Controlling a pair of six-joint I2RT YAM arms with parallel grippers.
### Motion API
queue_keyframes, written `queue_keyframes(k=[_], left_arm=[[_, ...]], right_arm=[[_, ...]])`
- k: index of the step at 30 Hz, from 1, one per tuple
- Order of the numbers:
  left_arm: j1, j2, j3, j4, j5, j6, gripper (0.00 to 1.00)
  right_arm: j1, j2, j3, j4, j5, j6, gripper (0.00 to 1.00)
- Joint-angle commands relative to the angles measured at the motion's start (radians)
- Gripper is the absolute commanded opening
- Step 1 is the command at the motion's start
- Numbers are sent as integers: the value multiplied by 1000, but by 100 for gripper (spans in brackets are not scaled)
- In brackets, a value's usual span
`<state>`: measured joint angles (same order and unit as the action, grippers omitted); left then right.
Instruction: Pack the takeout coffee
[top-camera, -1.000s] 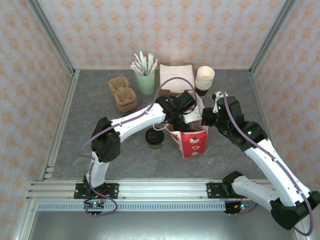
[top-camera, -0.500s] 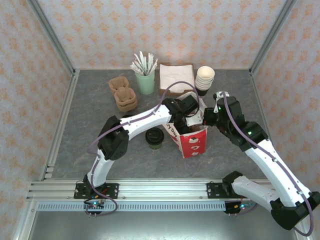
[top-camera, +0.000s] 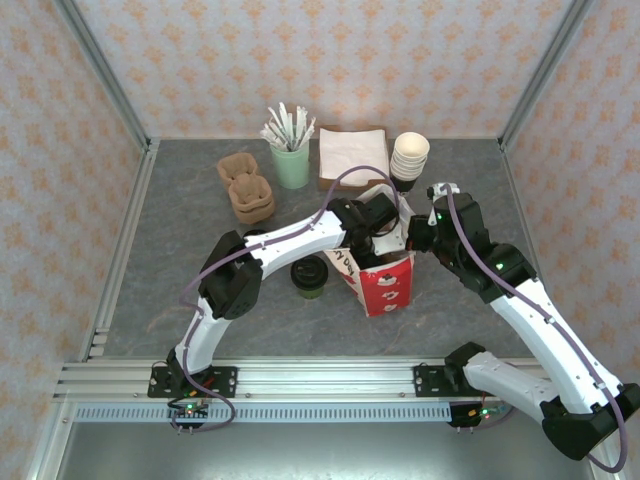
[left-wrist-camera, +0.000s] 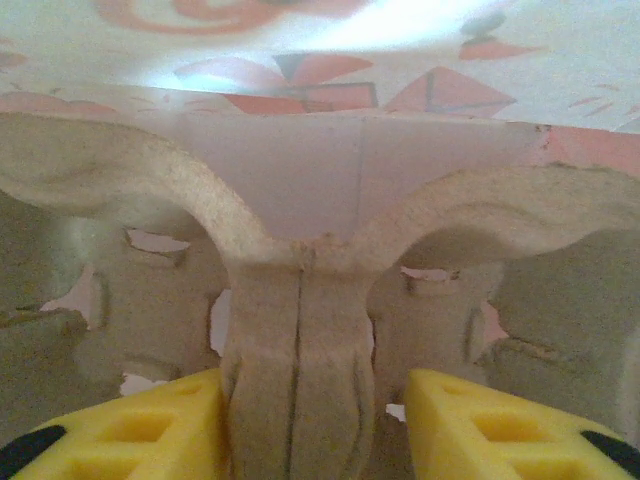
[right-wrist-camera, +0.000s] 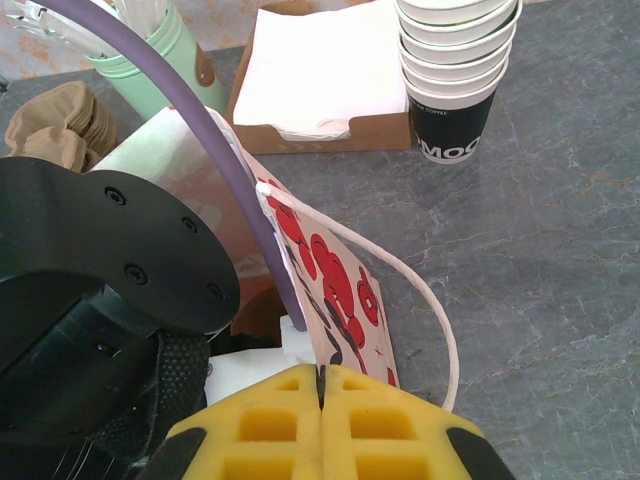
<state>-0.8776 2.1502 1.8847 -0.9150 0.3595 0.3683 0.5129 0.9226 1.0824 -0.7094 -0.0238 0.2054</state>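
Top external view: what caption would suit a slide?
Left arm reaches into the red-and-white bag, right arm holds its rim; lidded coffee cup stands beside, unpacked.

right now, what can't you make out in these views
Top view: the left arm covers the mouth of the red-and-white bag, hiding its contents.
Left wrist view: the pulp carrier, close and blurred, blocks the bag's floor.
Right wrist view: lettering on the cup stack curves out of sight.
Top view: the takeout coffee is too small to read any print.

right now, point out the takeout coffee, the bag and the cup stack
takeout coffee (top-camera: 309, 272): top view, on its black lid
bag (top-camera: 388, 288): top view, on its red front face
cup stack (right-wrist-camera: 458, 50): right wrist view, on the stacked rims
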Motion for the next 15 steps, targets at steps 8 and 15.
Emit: queue_keyframes(k=[8,15], left_arm=[[-12,-113,17,-23,13,12,77],[-12,-158,27,-54,25,11,90]], right_arm=[[3,-18,-38,-4,12,-3,0],[4,-32,-50,-14,24,2,0]])
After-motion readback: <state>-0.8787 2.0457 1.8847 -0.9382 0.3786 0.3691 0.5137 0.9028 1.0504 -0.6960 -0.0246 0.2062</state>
